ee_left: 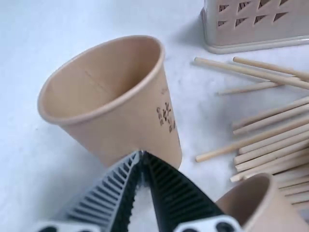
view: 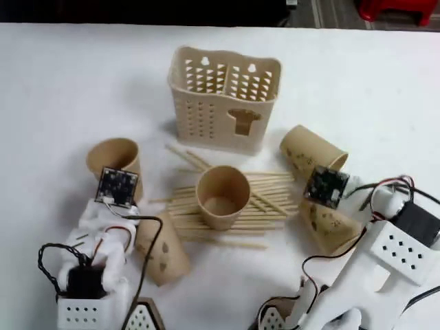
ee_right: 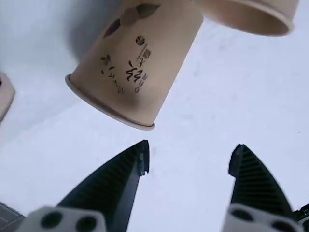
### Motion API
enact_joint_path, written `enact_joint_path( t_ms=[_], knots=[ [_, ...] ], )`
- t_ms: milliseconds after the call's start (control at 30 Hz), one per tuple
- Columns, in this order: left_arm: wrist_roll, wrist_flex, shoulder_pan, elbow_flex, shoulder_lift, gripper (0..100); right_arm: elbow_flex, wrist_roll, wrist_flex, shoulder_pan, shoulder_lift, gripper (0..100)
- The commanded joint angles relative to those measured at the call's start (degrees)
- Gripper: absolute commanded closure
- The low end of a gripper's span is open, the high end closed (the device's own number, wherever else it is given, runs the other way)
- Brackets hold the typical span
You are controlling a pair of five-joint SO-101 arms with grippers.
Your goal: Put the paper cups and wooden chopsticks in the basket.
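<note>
Several tan paper cups lie or stand around a pile of wooden chopsticks (view: 237, 206) in front of the beige perforated basket (view: 223, 100). One cup (view: 222, 196) stands upright on the pile. My left gripper (ee_left: 141, 157) is shut, its tips right at the foot of an upright cup (ee_left: 111, 101), which stands at the left (view: 115, 161). My right gripper (ee_right: 192, 152) is open and holds nothing. A printed cup (ee_right: 140, 63) lies on its side just ahead of it, rim end toward the fingers. Two cups (view: 313, 152) (view: 330, 223) lie at the right.
Another cup (view: 161, 251) lies on its side beside the left arm, its rim (ee_left: 256, 203) close to the left gripper. Loose chopsticks (ee_left: 260, 140) spread between that gripper and the basket (ee_left: 256, 24). A second cup's rim (ee_right: 246, 12) lies beyond the printed cup. The tabletop (view: 69, 82) is white.
</note>
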Motion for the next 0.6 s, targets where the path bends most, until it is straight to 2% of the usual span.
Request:
enact_joint_path(
  t_ms=[0, 433, 567],
  knots=[
    [-0.4, -1.3, -0.2, -0.4, -0.2, 97, 4.7, 4.7, -5.4, 2.7, -1.5, 73.4],
    [-0.4, -1.4, -0.2, -0.4, -0.2, 97, 19.3, 5.3, -18.9, 0.6, -1.5, 73.7],
    [-0.4, -1.4, -0.2, -0.4, -0.2, 97, 21.1, 3.8, -20.1, 0.2, -1.5, 73.7]
  ],
)
